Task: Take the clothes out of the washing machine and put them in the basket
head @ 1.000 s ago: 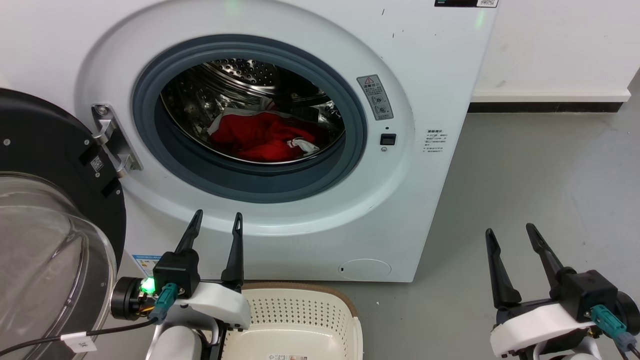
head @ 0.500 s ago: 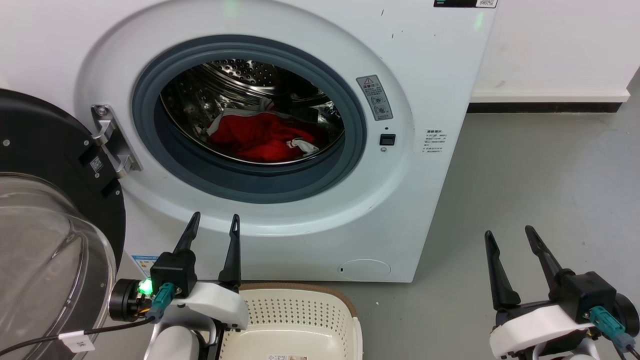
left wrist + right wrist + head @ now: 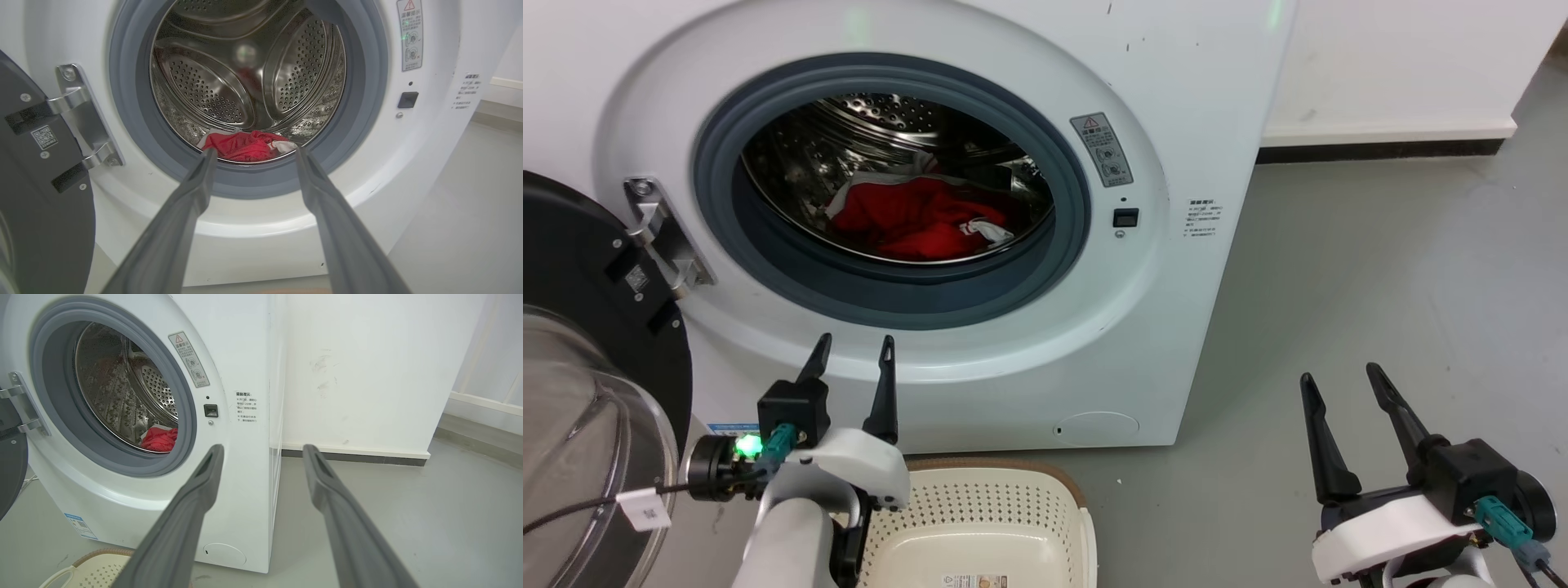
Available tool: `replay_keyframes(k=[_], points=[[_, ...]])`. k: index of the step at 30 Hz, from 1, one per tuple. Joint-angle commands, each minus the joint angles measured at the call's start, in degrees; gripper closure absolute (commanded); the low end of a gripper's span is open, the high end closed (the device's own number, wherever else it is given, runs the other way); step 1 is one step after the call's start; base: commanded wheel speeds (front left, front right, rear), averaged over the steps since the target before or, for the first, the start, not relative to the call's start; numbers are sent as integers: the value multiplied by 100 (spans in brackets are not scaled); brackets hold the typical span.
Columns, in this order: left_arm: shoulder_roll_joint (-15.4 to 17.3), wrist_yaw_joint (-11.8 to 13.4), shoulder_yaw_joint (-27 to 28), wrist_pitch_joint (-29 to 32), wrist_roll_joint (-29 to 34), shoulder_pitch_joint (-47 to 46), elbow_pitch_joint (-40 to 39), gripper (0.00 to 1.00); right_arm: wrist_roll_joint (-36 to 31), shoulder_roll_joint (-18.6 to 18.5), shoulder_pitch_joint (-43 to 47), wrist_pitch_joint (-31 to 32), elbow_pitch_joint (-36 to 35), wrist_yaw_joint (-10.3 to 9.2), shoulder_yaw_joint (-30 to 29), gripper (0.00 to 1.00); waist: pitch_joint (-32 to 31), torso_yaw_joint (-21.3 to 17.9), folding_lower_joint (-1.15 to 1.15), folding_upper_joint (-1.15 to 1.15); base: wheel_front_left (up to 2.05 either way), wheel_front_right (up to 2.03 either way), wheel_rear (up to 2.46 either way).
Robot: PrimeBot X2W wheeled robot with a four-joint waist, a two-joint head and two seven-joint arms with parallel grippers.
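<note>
Red jersey [image 3: 915, 219] with white trim lies at 6 o'clock in the steel drum [image 3: 866, 122] of the white washing machine [image 3: 1029, 359]. Its door [image 3: 572, 245] stands open at 9 o'clock. The cream basket [image 3: 980, 506] sits on the floor at 6 o'clock, below the opening. Left gripper [image 3: 855, 339] and right gripper [image 3: 1340, 373]: fingers apart, empty, outside the drum.

Near part of the basket [image 3: 980, 502] beyond the bottom edge; warning sticker [image 3: 1101, 149] print illegibly small.
</note>
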Motion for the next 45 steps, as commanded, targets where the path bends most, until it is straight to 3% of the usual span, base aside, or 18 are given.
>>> replay_keyframes(k=[1,14,26,45], points=[[68,10,33,-8,-13,-251,169,0,19,-17,-74,-2,-51,-3,37,0,139,-139,0,0,0,0,0],[735,-135,59,392,17,-2203,1665,0,139,-11,-570,-149,-57,-4,220,0,1235,-750,0,0,0,0,0],[1359,-231,-192,880,289,-3731,2461,0,388,-9,-1141,-399,165,-4,483,0,2184,-1268,0,0,0,0,0],[2478,-478,-699,2379,559,-5869,3382,0,926,-6,-1769,-519,255,-4,968,0,3407,-2068,0,0,0,0,0]])
